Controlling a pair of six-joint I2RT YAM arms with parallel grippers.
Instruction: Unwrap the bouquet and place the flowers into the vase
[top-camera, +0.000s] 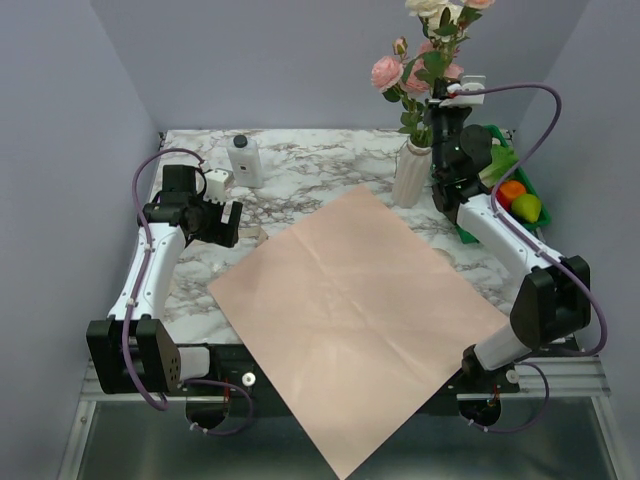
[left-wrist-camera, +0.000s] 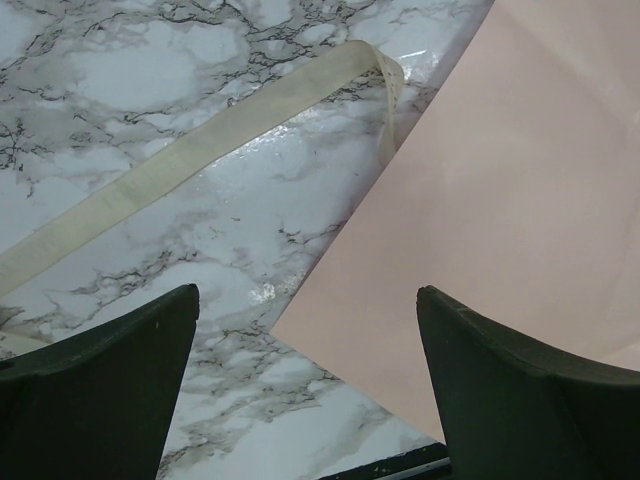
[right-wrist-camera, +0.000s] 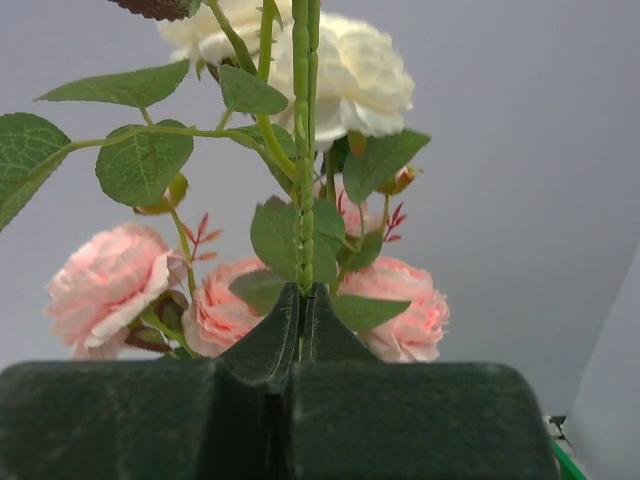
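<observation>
Pink paper (top-camera: 350, 320) overhangs table's (top-camera: 300, 170) near edge, corner beside vase (top-camera: 411, 178).

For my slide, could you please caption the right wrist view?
Shut right gripper pinches a green flower stem before pink and cream roses.

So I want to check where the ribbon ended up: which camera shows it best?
The left wrist view: the cream ribbon lies flat on the marble table, one end looped beside the pink paper. The top external view shows at most a faint trace by the paper's edge; the right wrist view shows none of it.
</observation>
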